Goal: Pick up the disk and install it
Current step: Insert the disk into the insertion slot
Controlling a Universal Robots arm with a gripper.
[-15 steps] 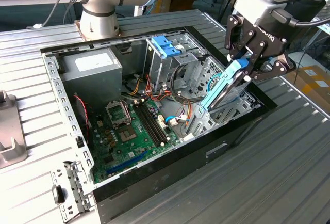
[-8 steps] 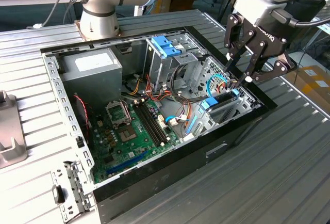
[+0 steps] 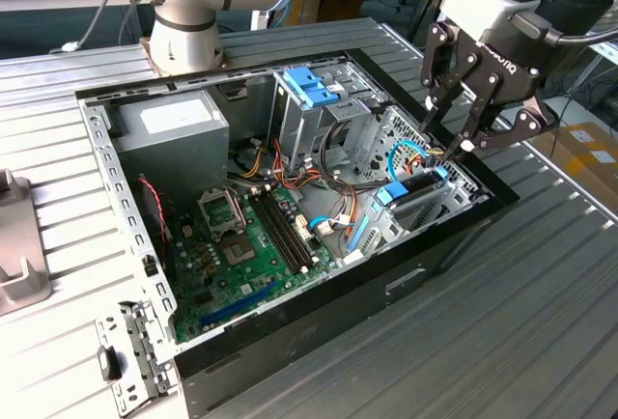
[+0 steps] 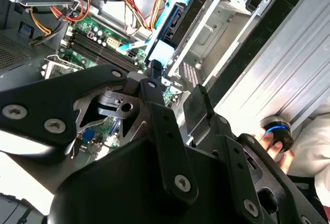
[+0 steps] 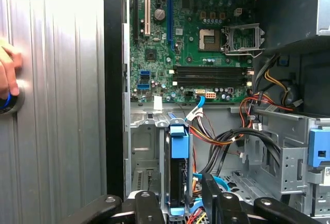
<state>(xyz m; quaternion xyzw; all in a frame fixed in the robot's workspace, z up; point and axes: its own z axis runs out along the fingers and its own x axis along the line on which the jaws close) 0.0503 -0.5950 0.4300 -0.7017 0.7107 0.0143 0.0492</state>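
the jaws stand parted a little and hold nothing — in the exterior view the gripper [image 3: 462, 139] hangs with its fingertips just above the disk [image 3: 417, 190], not closed on it. the disk stands on edge in the drive bay at the front corner of the open computer case [image 3: 319, 327], its blue bracket [image 3: 394, 194] showing along the top edge.

judging by its look, the disk is a stiff metal block, fairly heavy for its bulk, smooth-sided and sensitive to knocks; the flat faces or the bracketed edges seem the safest places to pinch, since the plastic bracket may flex.

in the first wrist view the camera looks down the fingers [image 5: 147, 208]: the disk [image 5: 178, 180] sits between the bay's metal walls with the bracket [image 5: 179, 140] capping it, then cables, then the motherboard [image 5: 185, 38] beyond. that view and the second wrist view also catch a person's hand [image 5: 6, 72] on a round blue-ringed knob on the ribbed table — the exterior view misses this. the exterior view alone gives the arm's base [image 3: 183, 47] at the far side.
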